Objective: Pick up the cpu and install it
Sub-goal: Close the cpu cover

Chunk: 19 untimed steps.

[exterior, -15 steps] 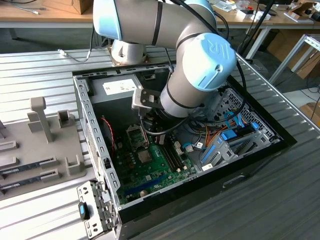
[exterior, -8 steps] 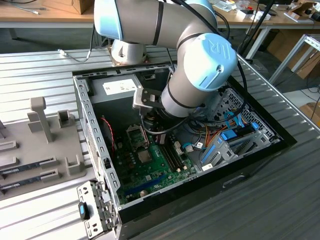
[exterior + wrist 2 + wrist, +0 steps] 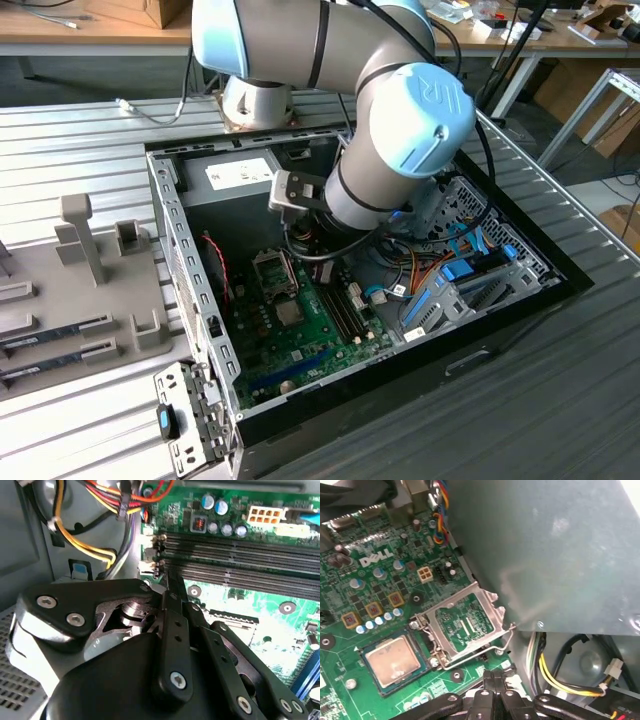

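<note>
Exterior view first: at its left sits a grey tray with a few long dark sticks lying in its slots. Just beside it is an open computer box. A green board lies flat on the floor of the box. The cpu is a small grey square sitting on that board. The metal lid of its holder stands flipped up next to it. Above the board, the big grey and blue robot arm bends down into the box. Toward the exterior view's right are orange and blue wires and some blue plastic parts.

In the first wrist view the cpu sits flat in its square holder on the green board, with a thin green rim around its shiny top. The lid lies open right beside it, apart from the chip. A thin wire bar runs along the lid's edge. The gripper is close to that bar, and its 2 black jaws are pressed together with nothing held. A large grey metal box fills the space past the lid.

In the second wrist view the gripper points at 4 long dark slots on the board.
</note>
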Available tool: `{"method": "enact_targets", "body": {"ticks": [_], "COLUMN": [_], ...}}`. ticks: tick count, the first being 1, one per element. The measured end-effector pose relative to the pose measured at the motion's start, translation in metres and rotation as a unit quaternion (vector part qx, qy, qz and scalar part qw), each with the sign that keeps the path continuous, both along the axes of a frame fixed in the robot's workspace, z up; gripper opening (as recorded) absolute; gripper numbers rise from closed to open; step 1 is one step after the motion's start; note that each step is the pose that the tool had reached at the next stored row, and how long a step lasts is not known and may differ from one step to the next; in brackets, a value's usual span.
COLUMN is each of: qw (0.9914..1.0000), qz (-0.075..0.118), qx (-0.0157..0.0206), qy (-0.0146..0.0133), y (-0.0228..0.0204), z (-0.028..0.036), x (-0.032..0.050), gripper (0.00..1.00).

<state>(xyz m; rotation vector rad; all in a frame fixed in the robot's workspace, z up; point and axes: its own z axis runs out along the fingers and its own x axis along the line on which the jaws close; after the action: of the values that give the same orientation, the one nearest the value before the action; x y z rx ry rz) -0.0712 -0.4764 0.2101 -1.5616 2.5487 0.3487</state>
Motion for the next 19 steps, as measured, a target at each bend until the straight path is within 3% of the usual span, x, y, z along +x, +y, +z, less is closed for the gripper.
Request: {"method": "enact_targets", "body": {"ticks": [3,7,14,16,19], "qw": [0.99988,0.99985,0.99972,0.99967,0.9996], "qz": [-0.015,-0.017,-0.023,-0.025,-0.028], "qx": [-0.0001,-0.0007,-0.0024,-0.0054,-0.0072], "qy": [0.0001,0.0003,0.0007,0.0006,0.0005], "y": [0.0014,0.0127,0.0273,0.0289,0.0292], "z": [0.0,0.0001,0.0001,0.0001,0.001], "x": [0.0003,0.0015,0.0022,0.0022,0.0023], "gripper": [0.11,0.11,0.11,0.11,0.11]}}
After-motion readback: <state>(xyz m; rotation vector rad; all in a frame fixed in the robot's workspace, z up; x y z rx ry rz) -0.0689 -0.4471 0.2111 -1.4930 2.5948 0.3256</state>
